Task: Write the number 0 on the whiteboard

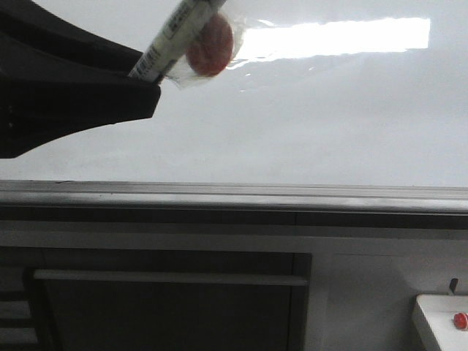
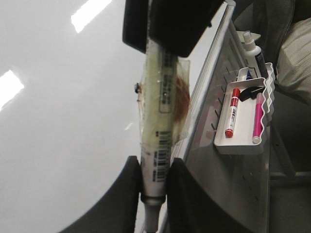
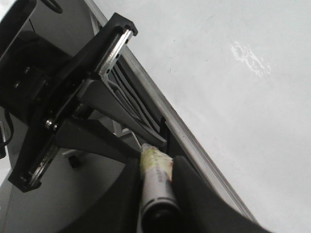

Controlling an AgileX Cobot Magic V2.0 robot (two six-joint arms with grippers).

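The whiteboard (image 1: 329, 131) fills the front view, glossy, with a bright glare at the top and a grey rail (image 1: 234, 196) along its near edge. No drawn 0 shows on it. My left gripper (image 1: 146, 77) is shut on a white marker (image 1: 172, 33) wrapped in clear tape with a red disc (image 1: 210, 45). In the left wrist view my left gripper (image 2: 154, 167) clamps the barcode end of the marker (image 2: 158, 111). My right gripper (image 3: 154, 167) is shut on the marker's (image 3: 155, 179) dark cap end. It also shows in the left wrist view (image 2: 155, 41).
A small white tray with a red marker in it sits at the lower right. Beside the board, the white tray (image 2: 243, 145) on a grey perforated panel holds a red marker (image 2: 232, 111) and a pink marker (image 2: 257, 119). A spray bottle (image 2: 252, 46) stands behind it.
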